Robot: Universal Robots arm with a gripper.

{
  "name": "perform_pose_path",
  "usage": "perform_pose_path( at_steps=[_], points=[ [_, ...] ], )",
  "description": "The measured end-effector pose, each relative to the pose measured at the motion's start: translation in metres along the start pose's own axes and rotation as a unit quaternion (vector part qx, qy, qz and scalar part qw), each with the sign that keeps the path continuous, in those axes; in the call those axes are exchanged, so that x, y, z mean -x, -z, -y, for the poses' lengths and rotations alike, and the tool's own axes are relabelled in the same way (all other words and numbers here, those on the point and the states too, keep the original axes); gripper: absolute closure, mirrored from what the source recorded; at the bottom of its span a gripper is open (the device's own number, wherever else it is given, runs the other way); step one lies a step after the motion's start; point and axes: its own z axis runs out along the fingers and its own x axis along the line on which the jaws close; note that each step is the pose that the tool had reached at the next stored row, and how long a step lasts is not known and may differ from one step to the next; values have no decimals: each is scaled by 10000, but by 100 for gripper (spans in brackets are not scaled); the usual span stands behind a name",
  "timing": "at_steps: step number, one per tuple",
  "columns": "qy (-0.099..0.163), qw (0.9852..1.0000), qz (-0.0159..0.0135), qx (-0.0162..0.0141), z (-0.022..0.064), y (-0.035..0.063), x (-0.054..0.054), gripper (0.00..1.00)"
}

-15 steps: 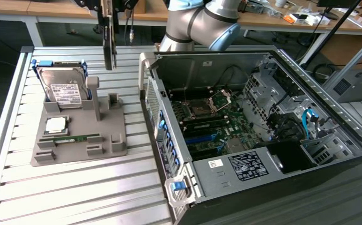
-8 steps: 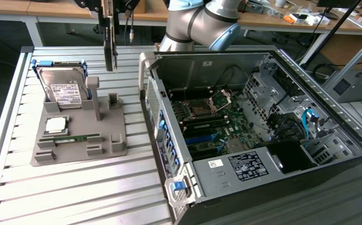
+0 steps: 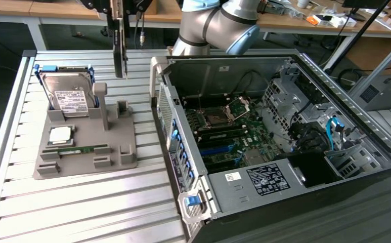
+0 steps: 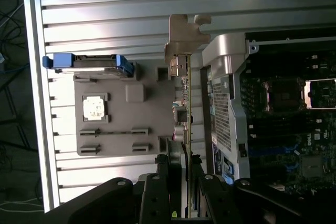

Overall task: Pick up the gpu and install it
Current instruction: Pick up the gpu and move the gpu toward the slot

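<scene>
One thin, flat gpu (image 3: 120, 50), dark board with silver bracket, hangs edge-on, clamped in the black tool (image 4: 182, 169) above the ribbed metal worktop (image 3: 80, 202).

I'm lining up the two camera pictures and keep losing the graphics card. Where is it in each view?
Exterior view: the graphics card hangs on edge from the gripper, near the top, between the hard drive and the computer case.
Wrist view: the card is seen edge-on, reaching out from the gripper, between the gray holder and the case.
Shared landmark: the hard drive with blue rails, standing in the gray holder.
</scene>
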Motion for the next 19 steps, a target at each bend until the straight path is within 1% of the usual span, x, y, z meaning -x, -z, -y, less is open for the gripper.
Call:
perform_pose_path(
  at_steps=[8, 19],
  points=[
    [0, 10000, 0, 0, 8, -1, 13, 73],
    [0, 10000, 0, -2, 7, -3, 65, 73]
  ],
)
